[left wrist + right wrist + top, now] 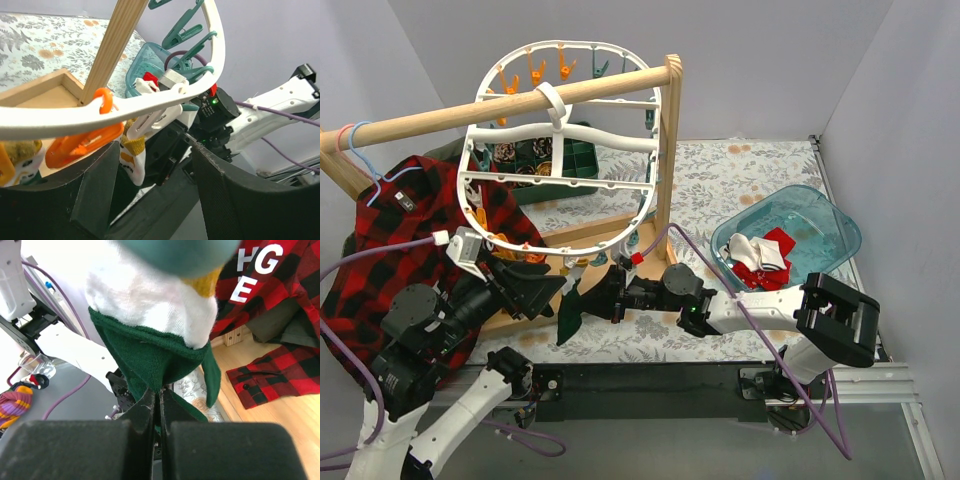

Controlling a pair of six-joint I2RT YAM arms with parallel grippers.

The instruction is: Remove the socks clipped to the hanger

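The white oval hanger (570,45) hangs from the wooden rail. Its near rim fills the left wrist view (125,107), with an orange clip (82,142) and a white clip pinching a white sock with a yellow cuff (132,162). My right gripper (592,300) is shut on a dark green sock (568,312) that hangs below the near rim. In the right wrist view the fingers (160,412) pinch the green cloth (150,357), with white sock cloth above. My left gripper (535,285) is open and empty just left of it, its jaws (160,192) wide apart under the rim.
The wooden rail (470,110) and its post (667,150) stand over a floral mat. A red-and-black plaid shirt (410,230) hangs at the left. A teal basin (825,215) at the right holds red and white socks (765,258). A dark green tray shows behind the hanger.
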